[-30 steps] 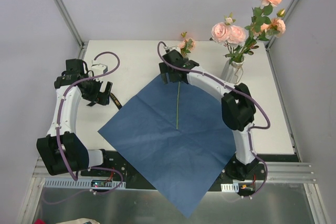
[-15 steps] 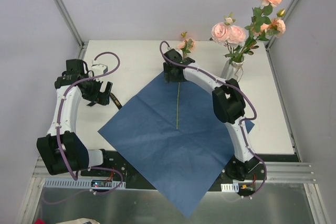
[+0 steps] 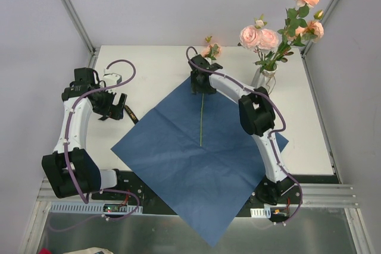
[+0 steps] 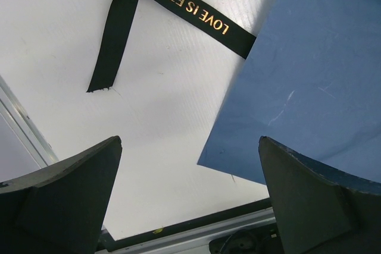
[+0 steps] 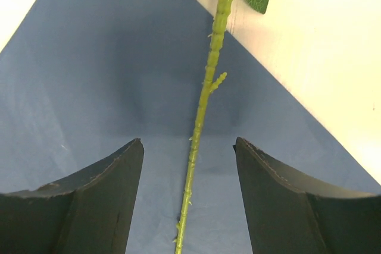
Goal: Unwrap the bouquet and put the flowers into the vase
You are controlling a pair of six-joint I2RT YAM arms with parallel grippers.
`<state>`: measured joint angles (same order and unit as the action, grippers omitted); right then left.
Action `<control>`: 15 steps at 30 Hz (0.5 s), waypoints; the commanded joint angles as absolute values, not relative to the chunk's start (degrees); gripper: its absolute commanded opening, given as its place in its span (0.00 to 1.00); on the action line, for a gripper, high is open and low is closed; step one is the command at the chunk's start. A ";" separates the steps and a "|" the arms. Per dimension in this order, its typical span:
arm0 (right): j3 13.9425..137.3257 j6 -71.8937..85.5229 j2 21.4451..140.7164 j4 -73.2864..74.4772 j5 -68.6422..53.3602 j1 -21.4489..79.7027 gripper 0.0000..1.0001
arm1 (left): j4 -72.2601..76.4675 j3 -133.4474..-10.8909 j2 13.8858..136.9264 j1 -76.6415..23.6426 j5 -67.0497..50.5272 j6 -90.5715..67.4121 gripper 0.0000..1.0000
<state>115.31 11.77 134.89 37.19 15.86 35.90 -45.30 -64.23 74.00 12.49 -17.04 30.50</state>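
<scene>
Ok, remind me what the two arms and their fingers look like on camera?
Both the left arm and the right arm have white links with bulky black joint housings, and a mauve cable loops along each. The fingers are matte dark grey wedges with curved inner faces. No markings are visible on them.

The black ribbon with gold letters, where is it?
In the top view the ribbon lies on the left of the white table, between the left gripper and the blue paper.
</scene>
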 commanded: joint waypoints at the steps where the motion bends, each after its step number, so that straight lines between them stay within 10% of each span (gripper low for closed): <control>1: 119.18 13.01 135.53 39.02 14.94 35.33 0.65 | -45.00 -64.07 74.71 13.27 -17.93 31.73 0.99; 15: 123.66 13.10 139.75 41.40 13.89 34.01 0.53 | -44.56 -63.37 74.62 14.24 -18.02 32.52 0.99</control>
<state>121.23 12.08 139.39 38.68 14.22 34.17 -44.82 -63.79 74.98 13.26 -17.06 31.03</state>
